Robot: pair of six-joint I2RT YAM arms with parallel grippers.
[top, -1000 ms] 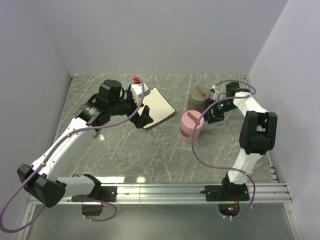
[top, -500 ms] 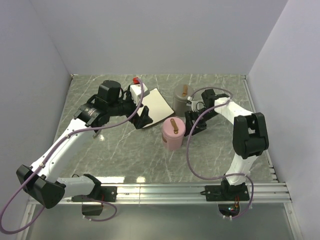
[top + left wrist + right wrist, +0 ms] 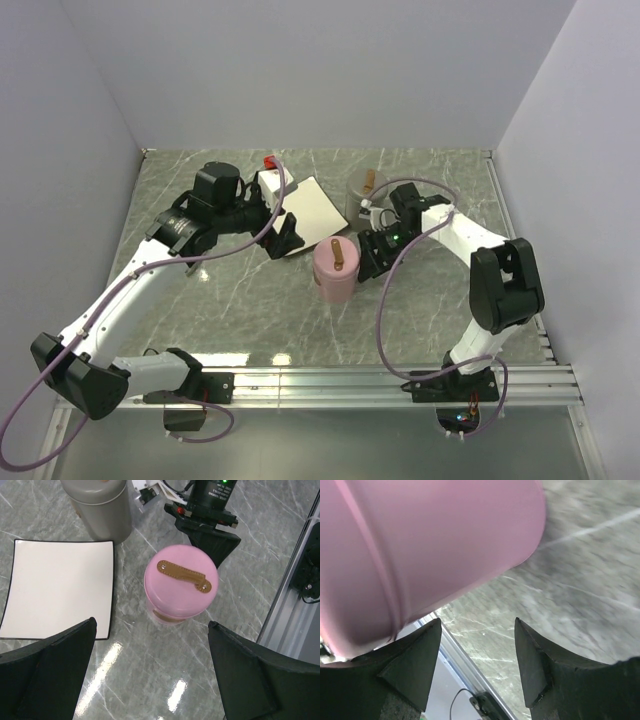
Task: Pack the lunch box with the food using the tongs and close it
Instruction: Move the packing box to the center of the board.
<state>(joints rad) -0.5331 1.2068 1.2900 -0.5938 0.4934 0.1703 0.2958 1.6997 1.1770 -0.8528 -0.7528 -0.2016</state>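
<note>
Currently the thing nearest the arm bases is the pink lunch box (image 3: 181, 587), upright on the table (image 3: 250, 300) w/ its lid on and a brown strap (image 3: 182, 575) across the top. Just to the right of it sits the right gripper (image 3: 477, 627). Its fingers are apart w/ bare table showing btwn them, so it's not clamped on anything. One fingertip (image 3: 427, 635) looks to touch the box's upper side. Prob. it's set like that to nudge or steady the box, not lift it.

The left gripper (image 3: 287, 235) hangs over the table a bit further back and to the left, fingers spread wide, holding nothing. It seems parked as a lookout, its camera aimed down at the box.

Beyond that lies the white square plate (image 3: 57, 587), flat and bare as far as both views show. Just beside the plate stands a grey pot (image 3: 100, 515), also strapped on top. It's close to the right arm's wrist, so a swing of that arm could clip it. Furthest back is a small red thing (image 3: 271, 160), too small to tell what.

Food and tongs aren't visible in any view. No packing is possible till they turn up, and the lid has to come off first, I'd judge.
</note>
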